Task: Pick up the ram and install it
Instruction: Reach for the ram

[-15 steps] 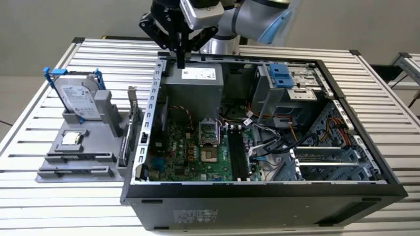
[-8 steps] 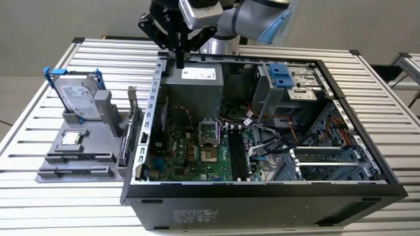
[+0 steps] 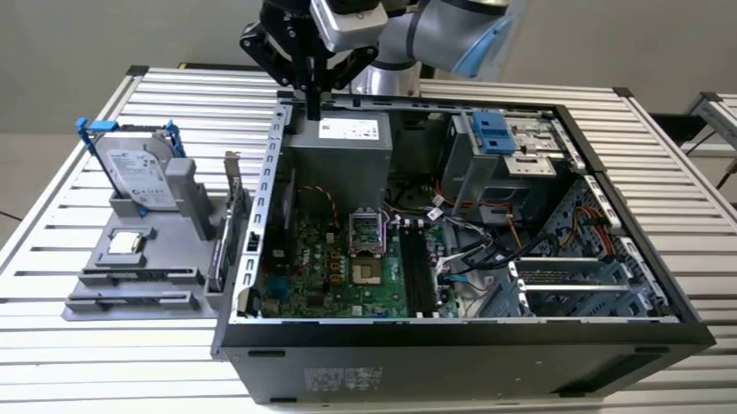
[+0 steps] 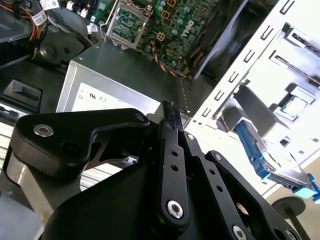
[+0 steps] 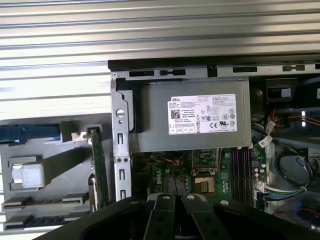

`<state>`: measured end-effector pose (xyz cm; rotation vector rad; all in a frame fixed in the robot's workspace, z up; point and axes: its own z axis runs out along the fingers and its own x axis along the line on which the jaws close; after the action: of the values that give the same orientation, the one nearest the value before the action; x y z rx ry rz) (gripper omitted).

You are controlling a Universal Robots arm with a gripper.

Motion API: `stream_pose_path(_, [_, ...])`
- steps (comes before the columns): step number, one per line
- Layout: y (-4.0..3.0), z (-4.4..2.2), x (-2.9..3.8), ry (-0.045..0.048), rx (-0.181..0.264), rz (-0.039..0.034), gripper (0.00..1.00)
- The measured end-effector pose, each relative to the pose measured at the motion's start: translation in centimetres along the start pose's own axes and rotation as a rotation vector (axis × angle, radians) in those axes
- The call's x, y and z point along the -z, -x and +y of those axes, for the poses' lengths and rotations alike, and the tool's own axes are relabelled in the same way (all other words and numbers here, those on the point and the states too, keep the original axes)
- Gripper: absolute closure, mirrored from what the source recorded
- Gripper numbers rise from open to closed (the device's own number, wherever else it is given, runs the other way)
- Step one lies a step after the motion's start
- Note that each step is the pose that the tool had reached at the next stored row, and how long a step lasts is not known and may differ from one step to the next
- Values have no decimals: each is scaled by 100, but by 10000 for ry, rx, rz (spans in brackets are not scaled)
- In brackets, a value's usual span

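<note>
Overhead, end effector [image 3: 311, 110] seemingly closed; case [image 3: 461, 362] holds motherboard [image 3: 334, 280].

Ram [image 3: 138, 277]: long, narrow stick seen edge-on as a thin dark strip, so its colour cannot be told. It stands on its long edge in a slot of the grey holder [image 3: 86, 304], just beside the processor chip [image 3: 124, 244]. It lies level, outside the open computer case [image 3: 461, 336], towards the exterior view's left. The first wrist view shows the same strip [image 5: 42, 202].
</note>
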<state>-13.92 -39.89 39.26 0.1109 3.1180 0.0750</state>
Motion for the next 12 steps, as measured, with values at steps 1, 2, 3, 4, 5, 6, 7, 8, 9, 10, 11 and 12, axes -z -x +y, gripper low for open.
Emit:
stream_pose_path(1, [-1,0,0,0,0,0,100])
stream_pose_path(2, [-4,0,0,0,-1,0,100])
stream_pose_path(3, [-6,0,0,0,-1,0,100])
stream_pose_path(4, [-8,-1,0,0,-1,0,100])
stream_pose_path(5, [-11,-1,0,0,-1,1,100])
stream_pose_path(6, [-13,-1,0,0,0,1,100])
stream_pose_path(7, [-14,-1,0,0,0,0,100])
stream_pose_path(8, [-17,-1,0,0,-1,0,100])
stream_pose_path(9, [-21,-1,1,0,-1,0,100])
stream_pose_path(10, [-24,-2,1,0,-2,0,100])
stream_pose_path(11, [-26,-2,1,0,-1,0,100])
stream_pose_path(12, [-28,-2,1,0,0,0,100])
